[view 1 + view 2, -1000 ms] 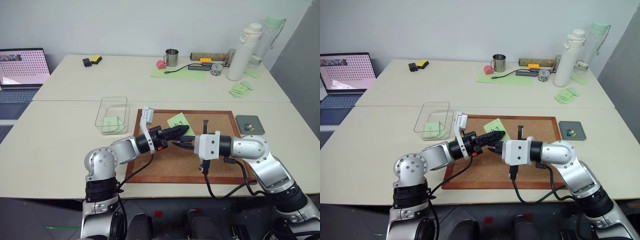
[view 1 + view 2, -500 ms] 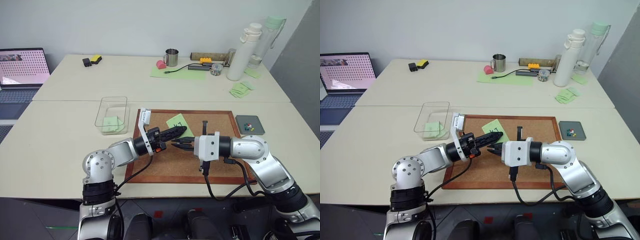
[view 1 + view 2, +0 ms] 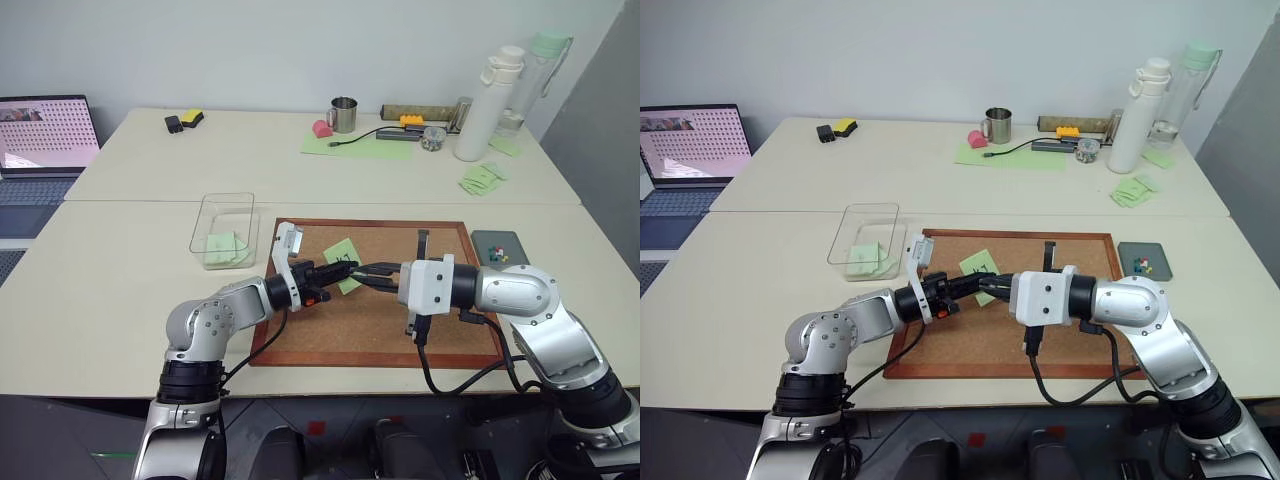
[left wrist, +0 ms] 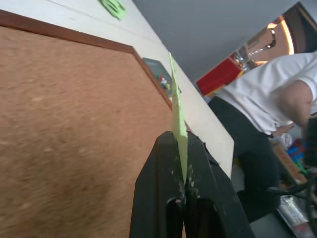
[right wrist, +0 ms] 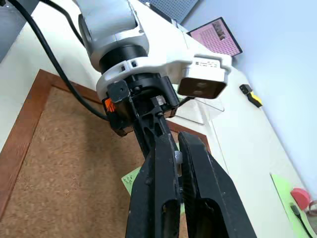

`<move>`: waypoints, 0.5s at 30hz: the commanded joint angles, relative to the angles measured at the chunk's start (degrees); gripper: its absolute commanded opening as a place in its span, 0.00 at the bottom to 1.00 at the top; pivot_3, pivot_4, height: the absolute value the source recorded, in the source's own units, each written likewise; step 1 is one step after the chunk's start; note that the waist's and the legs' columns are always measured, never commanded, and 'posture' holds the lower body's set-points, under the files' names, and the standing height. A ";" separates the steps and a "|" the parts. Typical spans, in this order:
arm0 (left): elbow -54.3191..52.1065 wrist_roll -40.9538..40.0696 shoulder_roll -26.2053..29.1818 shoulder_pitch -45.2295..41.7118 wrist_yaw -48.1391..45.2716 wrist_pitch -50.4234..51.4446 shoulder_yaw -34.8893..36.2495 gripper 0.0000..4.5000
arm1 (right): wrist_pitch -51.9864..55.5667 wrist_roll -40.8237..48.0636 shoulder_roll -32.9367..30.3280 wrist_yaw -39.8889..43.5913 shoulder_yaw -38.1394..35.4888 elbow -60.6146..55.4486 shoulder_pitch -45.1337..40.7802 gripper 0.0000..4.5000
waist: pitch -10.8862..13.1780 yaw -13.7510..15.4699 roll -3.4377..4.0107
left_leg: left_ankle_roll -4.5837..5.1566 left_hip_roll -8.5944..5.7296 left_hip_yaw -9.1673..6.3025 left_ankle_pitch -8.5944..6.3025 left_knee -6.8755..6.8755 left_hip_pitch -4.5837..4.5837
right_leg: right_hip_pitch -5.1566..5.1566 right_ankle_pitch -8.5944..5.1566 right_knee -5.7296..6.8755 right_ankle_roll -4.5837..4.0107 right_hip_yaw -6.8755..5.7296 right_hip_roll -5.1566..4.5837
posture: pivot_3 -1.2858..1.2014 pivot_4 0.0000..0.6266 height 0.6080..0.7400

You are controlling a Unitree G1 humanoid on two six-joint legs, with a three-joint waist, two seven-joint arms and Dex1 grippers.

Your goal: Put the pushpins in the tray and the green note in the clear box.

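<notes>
1. Pinching note (image 4: 178, 106) edge-on between closed left gripper (image 4: 184, 148) fingers, above corkboard (image 3: 400, 330).
2. Right gripper (image 5: 177, 148) closed, holding a pushpin, close beside.
3. Pushpins (image 3: 497, 257) in tray (image 3: 483, 240); box (image 3: 205, 215) beside corkboard.

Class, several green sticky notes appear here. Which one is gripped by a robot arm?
The green note over the corkboard, clamped edge-on in the left gripper. The note in the clear box and those beside the bottles lie untouched.
</notes>
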 commanded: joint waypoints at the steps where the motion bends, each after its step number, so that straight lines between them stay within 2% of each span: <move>1: -3.78 1.57 0.22 -3.14 -2.12 -2.79 -2.61 0.00 | 10.44 5.35 1.77 -6.46 -9.54 -1.83 3.79 0.00 | 0.06 0.13 -0.10 | 0.00 0.00 0.00 0.00 0.00 0.00 | 0.00 0.00 0.00 0.01 0.01 -0.01 | 0.52 0.24 1.00; 6: -13.95 17.66 8.22 -1.89 -10.30 -17.93 -18.60 0.00 | 21.37 5.09 1.93 -17.11 -23.46 11.28 5.67 0.00 | 0.13 0.18 -0.17 | -0.01 -0.06 0.06 0.01 0.01 0.01 | 0.01 0.06 0.02 -0.07 0.09 -0.27 | 0.52 0.24 1.00; 10: -15.30 25.10 8.49 -1.40 -10.25 -27.94 -22.46 0.00 | 25.86 7.08 2.92 -22.40 -30.17 22.36 2.03 0.00 | 0.18 0.17 -0.11 | -0.01 -0.11 0.23 0.01 -0.02 0.00 | 0.01 0.02 -0.09 -0.07 0.24 -0.45 | 0.52 0.24 1.00; 13: -14.83 29.61 7.52 -1.84 -9.45 -32.67 -24.29 0.00 | 24.71 7.96 3.26 -23.62 -31.84 32.07 -2.12 0.00 | 0.23 -0.28 -0.03 | 0.00 -0.25 0.26 0.00 -0.02 0.00 | -0.01 0.05 -0.10 -0.02 0.26 -0.38 | 0.52 0.24 1.00; 14: -14.47 30.34 7.09 -1.99 -9.29 -33.35 -24.55 0.00 | 23.53 7.97 3.26 -23.90 -32.02 36.42 -3.96 0.06 | 0.24 -0.35 -0.01 | 0.01 -0.22 0.25 0.00 -0.02 0.01 | -0.01 0.06 -0.08 0.01 0.25 -0.31 | 0.52 0.24 1.00; 15: -14.03 31.14 6.78 -2.12 -9.03 -33.77 -24.77 0.00 | 22.07 7.87 3.09 -23.79 -31.87 40.42 -5.56 0.06 | 0.28 -0.37 0.05 | 0.01 -0.21 0.26 0.00 -0.02 0.01 | -0.01 0.06 -0.08 0.02 0.25 -0.27 | 0.52 0.24 1.00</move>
